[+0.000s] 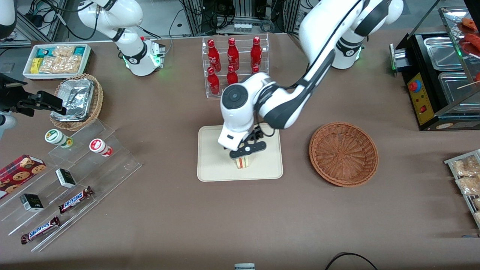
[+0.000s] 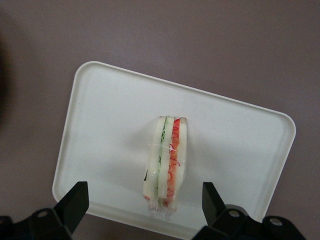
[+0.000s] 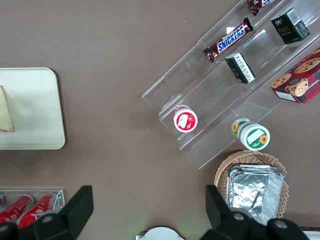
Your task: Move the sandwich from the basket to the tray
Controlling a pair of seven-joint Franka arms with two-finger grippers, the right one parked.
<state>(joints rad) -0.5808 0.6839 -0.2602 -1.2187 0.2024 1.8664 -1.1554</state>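
Your sandwich (image 2: pixel 167 161) stood on edge on the tray (image 2: pixel 240 135), out of the basket (image 1: pixel 343 153), which sat beside the tray toward the working arm's end of the counter (image 1: pixel 240 225). Your gripper (image 2: pixel 142 212) hung well above it, jaws wide apart, gripping nothing. Release looked done; next you'd lift straight clear.

Front cam sits high, looks steeply down over the whole table (image 1: pixel 150 225) toward the arm bases. Left wrist cam looks straight down, close, past the spread-fingered gripper (image 2: pixel 145 210) onto the tray (image 2: pixel 235 135) and sandwich (image 2: pixel 167 160) (same pair shows mid-table in front view: tray (image 1: pixel 213 165), sandwich (image 1: pixel 243 162)). Right wrist cam also faces down, higher up, catching the tray edge (image 3: pixel 45 100) plus the acrylic snack steps (image 3: pixel 225 100).
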